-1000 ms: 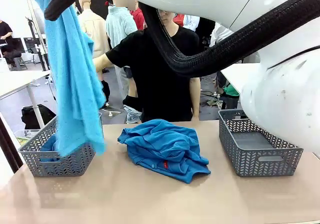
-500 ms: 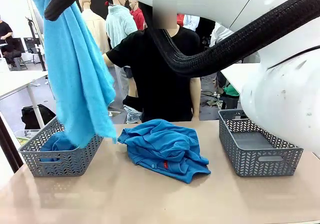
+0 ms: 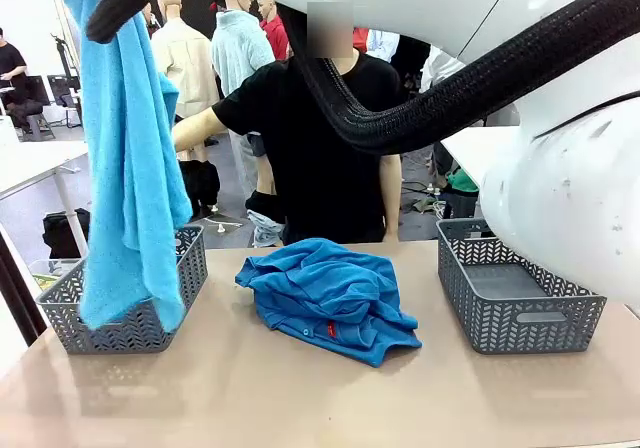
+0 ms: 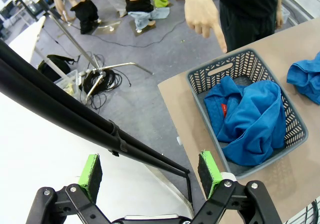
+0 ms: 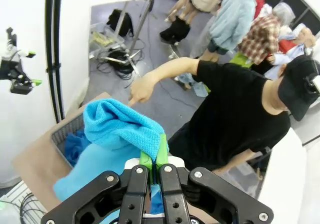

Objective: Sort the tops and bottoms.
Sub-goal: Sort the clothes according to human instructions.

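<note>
The turquoise garment [image 3: 130, 168] hangs with its long axis vertical at the left of the scene, gathered at the top and falling in loose folds, its lower edge crossing in front of the near wall of the left grey basket [image 3: 60, 313]. That basket holds crumpled blue garments [image 4: 250, 119], one with a red tag. At the middle of the beige tabletop [image 3: 300, 398] lies a pile of royal blue garments [image 3: 330, 293], spread left to right, a small red tag [image 3: 331, 329] on its near side. An empty-looking right grey basket [image 3: 515, 298] stands at the right. A person [image 3: 320, 148] in black stands at the far edge, one hand [image 5: 142, 89] stretched toward the left basket. The room behind is busy, with cables and stands on a grey floor. The right pincer [image 5: 156, 156] is clamped on the top fold of the turquoise garment, which drapes down from its pads. The left pincer [image 4: 150, 171] is spread wide and holds nothing, high above the floor beside the left basket.
</note>
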`<state>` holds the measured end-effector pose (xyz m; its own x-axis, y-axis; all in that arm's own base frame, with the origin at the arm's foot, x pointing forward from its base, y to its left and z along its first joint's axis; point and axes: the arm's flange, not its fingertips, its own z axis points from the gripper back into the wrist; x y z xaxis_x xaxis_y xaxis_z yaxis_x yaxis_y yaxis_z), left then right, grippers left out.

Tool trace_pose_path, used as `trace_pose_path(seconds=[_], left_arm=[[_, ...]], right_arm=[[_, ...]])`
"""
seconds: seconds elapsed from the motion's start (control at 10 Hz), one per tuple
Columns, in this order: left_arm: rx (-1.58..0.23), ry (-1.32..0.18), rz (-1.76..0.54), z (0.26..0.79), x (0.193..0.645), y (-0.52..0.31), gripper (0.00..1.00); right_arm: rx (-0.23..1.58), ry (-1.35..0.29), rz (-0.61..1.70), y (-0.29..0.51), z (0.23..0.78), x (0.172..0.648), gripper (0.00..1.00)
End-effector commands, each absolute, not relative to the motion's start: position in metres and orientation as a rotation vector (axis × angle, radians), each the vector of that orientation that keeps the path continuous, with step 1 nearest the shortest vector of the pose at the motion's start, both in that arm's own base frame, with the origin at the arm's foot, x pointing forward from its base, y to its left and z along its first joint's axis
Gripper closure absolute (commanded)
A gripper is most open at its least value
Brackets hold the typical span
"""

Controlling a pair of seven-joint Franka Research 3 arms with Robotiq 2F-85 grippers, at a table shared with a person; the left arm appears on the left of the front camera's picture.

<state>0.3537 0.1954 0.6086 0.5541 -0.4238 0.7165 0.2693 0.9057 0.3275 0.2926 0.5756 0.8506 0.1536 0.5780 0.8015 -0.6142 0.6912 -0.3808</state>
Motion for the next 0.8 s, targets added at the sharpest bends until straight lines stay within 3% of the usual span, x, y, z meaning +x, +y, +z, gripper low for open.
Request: trace_pose_path(seconds=[0.0, 0.6, 0.7], left_arm=[[0.191, -0.877, -0.416, 0.610, 0.354, 0.197, 0.00], [0.191, -0.877, -0.416, 0.610, 0.354, 0.197, 0.00], [0.191, -0.877, -0.416, 0.610, 0.354, 0.197, 0.00]], right_arm=[[0.203, -1.093, 0.688, 0.635, 0.888, 0.335, 1.00], [0.803, -1.185, 0.364, 0.817, 0.966, 0.450, 1.00], [0.766, -1.338, 0.270, 0.834, 0.966, 0.473, 1.00]])
